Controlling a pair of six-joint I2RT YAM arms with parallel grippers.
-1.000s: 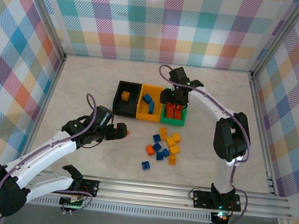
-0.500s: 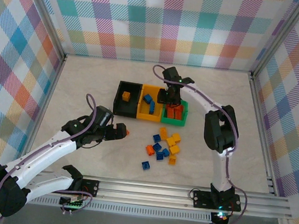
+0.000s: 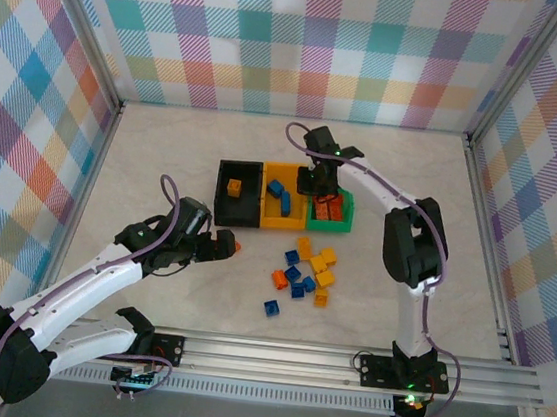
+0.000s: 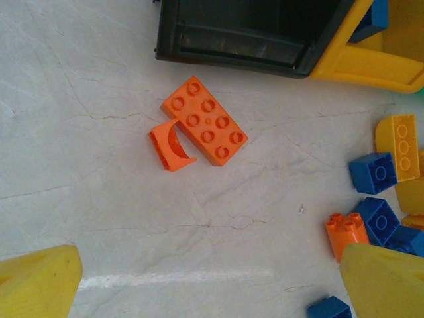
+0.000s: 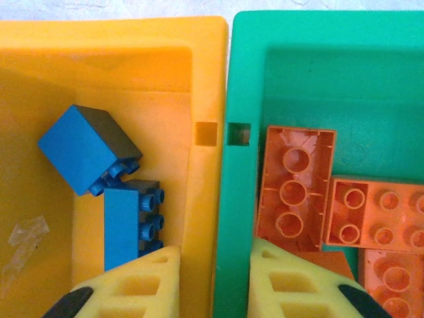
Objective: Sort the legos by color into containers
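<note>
We see the right arm rise from its base toward 12 o'clock, then bend toward 10 o'clock. Its right gripper (image 3: 316,185) points down at a tilt, clamped across the touching walls of the yellow-orange bin (image 5: 132,40) and the green bin (image 5: 298,30). The left arm stretches low toward 1 o'clock. The left gripper (image 4: 212,279) is spread wide above an orange brick (image 4: 205,129) lying on the surface (image 3: 154,154) just at 6 o'clock of the black bin (image 4: 232,43). Loose legos (image 3: 303,272) cluster at 6 o'clock of the bins, and we find bare room at 9 and 12 o'clock.
</note>
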